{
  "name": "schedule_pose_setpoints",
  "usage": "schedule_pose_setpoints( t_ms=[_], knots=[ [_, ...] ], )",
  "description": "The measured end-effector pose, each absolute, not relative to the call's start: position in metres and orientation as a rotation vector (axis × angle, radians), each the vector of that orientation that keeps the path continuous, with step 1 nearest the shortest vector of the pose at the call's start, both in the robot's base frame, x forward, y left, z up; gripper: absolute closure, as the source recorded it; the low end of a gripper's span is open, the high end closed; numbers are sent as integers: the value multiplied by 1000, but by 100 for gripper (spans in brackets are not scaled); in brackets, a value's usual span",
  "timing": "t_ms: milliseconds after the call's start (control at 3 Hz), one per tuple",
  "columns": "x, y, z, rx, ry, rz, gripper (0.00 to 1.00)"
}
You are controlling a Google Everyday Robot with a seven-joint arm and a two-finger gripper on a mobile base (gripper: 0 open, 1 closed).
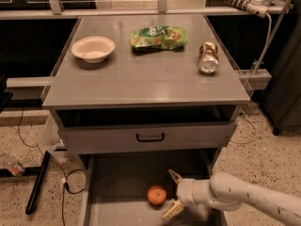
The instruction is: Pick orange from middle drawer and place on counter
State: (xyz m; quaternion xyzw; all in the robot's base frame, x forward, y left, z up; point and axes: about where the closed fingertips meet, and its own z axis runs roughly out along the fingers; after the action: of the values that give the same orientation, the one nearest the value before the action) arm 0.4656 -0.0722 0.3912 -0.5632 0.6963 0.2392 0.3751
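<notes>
The wide grey metal middle drawer [117,187], cut off below, holds the small round orange fruit [157,195], with bare floor leftward. The end effector [172,193] gapes wide and empty just right of it.

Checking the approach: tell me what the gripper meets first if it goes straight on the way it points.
The gripper, open inside the middle drawer, points left at the orange, which looks first in its line, just ahead. Depth is unclear, so it might pass beside it.
</notes>
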Motion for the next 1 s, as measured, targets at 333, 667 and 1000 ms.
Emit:
schedule_pose_setpoints(
  t_ms=[333, 667, 1000],
  knots=[
    [468, -54, 389, -1448, 1739, 631, 0],
    [469, -44, 384, -1438, 1726, 649, 0],
    [468, -33, 382, -1434, 1711, 671, 0]
  ],
)
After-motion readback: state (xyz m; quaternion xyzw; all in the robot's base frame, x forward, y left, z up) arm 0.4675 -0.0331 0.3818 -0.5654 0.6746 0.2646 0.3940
